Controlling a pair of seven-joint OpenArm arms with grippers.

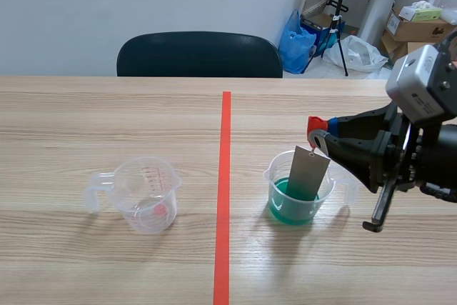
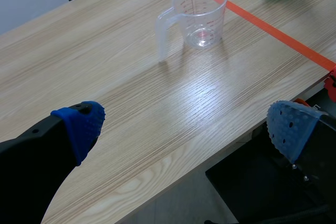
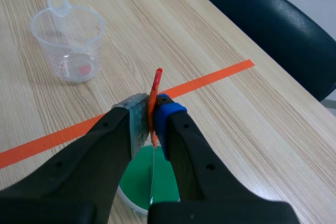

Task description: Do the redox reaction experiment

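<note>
As right claw [image 3: 151, 123] pinches clip [image 3: 156, 80], left claw [image 2: 185, 125] apart, plate [image 1: 308, 173] in cup [image 1: 285, 212], empty jug [image 1: 146, 194]

- A black chair [image 1: 200, 55] stands at the far edge of the light wooden table [image 1: 107, 119].
- Behind the chair is a plain pale wall [image 1: 107, 5].
- Just right of the chair, on the floor, are a blue bag [image 1: 295, 33], a black stand [image 1: 344, 12] and a white bag [image 1: 360, 53].
- Further right of the chair are a white pedestal [image 1: 382, 1] and cardboard boxes [image 1: 414, 28].

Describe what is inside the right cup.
Green liquid fills the cup's bottom; a grey plate, held by the right gripper, leans into it. Whether it touches the bottom cannot be seen.
</note>
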